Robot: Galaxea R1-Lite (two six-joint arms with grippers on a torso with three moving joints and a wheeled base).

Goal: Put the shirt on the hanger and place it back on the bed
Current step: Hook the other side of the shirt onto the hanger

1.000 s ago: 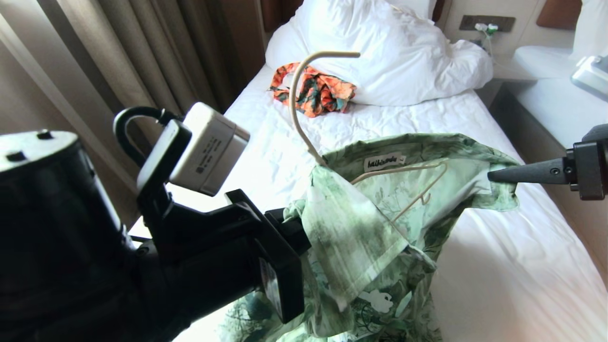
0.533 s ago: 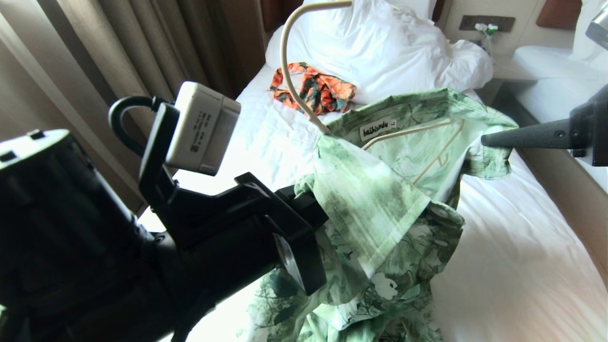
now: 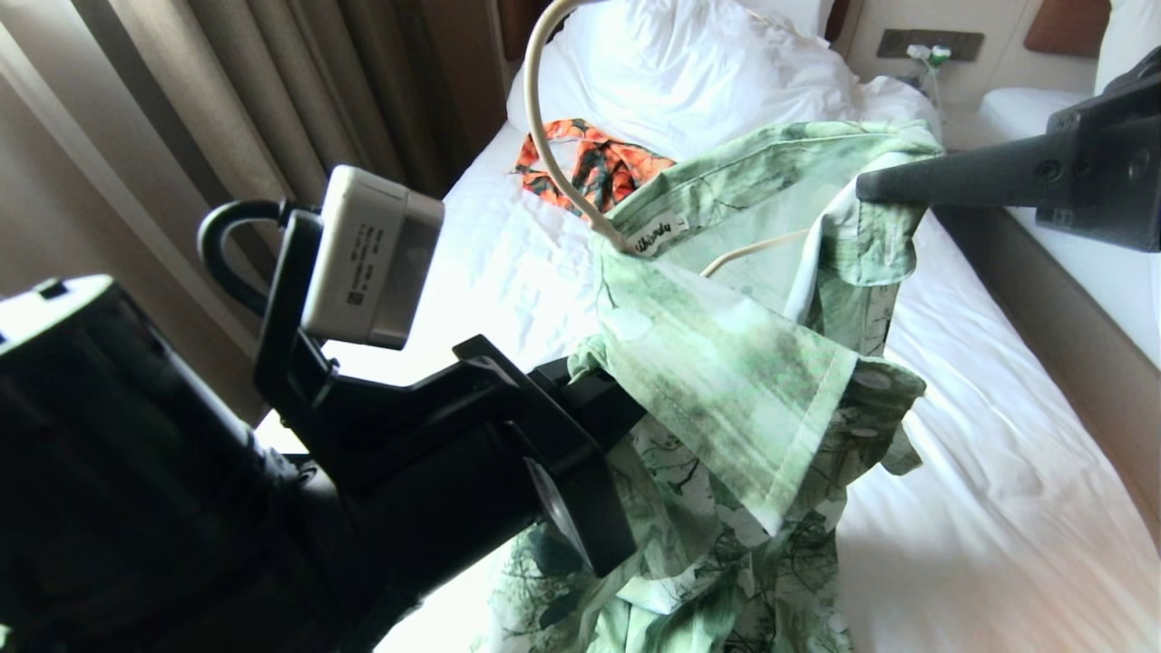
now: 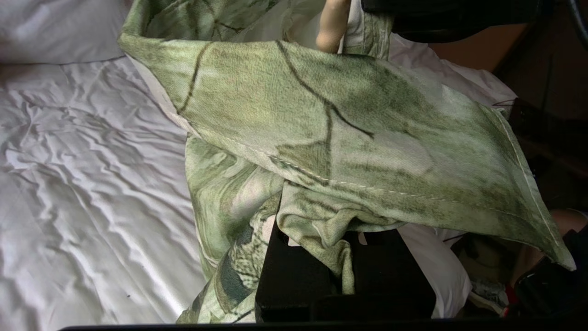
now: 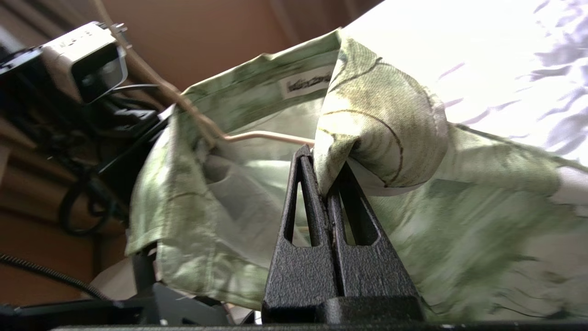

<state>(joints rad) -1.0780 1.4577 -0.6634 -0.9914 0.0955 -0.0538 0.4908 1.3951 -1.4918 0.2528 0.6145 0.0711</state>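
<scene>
The green leaf-print shirt hangs in the air over the bed, stretched between both grippers. My left gripper is shut on a bunch of its fabric; in the left wrist view the cloth is pinched between the black fingers of the gripper. My right gripper is shut on the collar edge, which shows as the shirt clamped in the gripper. The cream hanger sits inside the neck opening, and its wire runs under the collar. Its hook rises past the head view's top.
An orange-and-teal garment lies near the bunched white duvet at the bed's head. Brown curtains line the left side. A second white bed stands to the right, past a wooden bed side.
Both arms have lifted the shirt and hanger higher. The right gripper has moved up and left with the collar. The hanger's hook has risen out of the head view.
</scene>
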